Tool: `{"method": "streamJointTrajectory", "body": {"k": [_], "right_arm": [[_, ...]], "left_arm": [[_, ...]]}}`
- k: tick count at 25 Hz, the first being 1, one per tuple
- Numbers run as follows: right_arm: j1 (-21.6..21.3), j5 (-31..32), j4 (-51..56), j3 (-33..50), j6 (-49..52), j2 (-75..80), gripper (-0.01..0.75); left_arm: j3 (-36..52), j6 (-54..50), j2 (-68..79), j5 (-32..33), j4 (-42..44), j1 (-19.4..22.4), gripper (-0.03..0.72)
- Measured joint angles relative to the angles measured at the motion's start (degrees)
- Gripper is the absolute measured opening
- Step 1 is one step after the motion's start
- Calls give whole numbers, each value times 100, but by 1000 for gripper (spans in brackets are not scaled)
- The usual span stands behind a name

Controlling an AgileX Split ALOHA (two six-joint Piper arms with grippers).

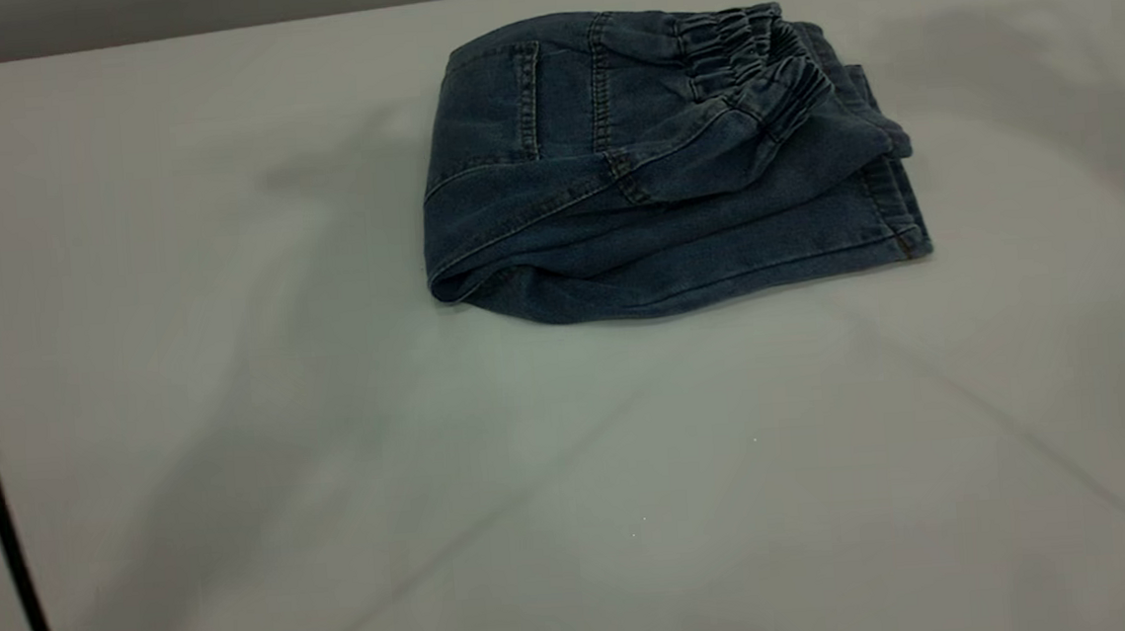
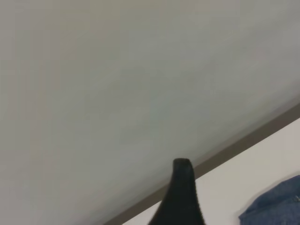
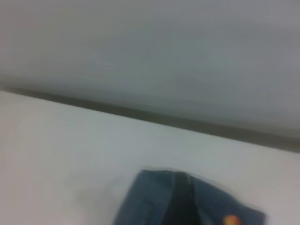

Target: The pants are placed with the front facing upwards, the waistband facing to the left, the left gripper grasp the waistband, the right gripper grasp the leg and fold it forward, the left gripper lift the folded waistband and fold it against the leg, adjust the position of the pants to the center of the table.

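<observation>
Denim pants (image 1: 653,200) lie folded into a compact bundle on the table (image 1: 234,428), toward its far edge and somewhat right of the middle; the waistband (image 1: 752,55) is turned over on top, at the bundle's far right; the left gripper (image 2: 180,197) shows only one dark fingertip, raised near the far edge, its opening impossible to tell; the right gripper (image 3: 180,201), a dark blur over the denim, is equally unreadable.
</observation>
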Motion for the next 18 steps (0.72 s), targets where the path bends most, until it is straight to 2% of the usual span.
{"method": "streamJointTrajectory", "body": {"k": [4,12,18], "right_arm": [[14,0,-359,816,-37,-1085,498],[19,-40,-662,2891,-200,-3635,498],[19,-1079,-665,4895,-168,-5749,498]], "left_arm": [[726,-133,-671,-6,25,5,572],[3005,-534,-2383,-20,64,5,572],[4484,-877,-3519,-16,-386,5,572]]}}
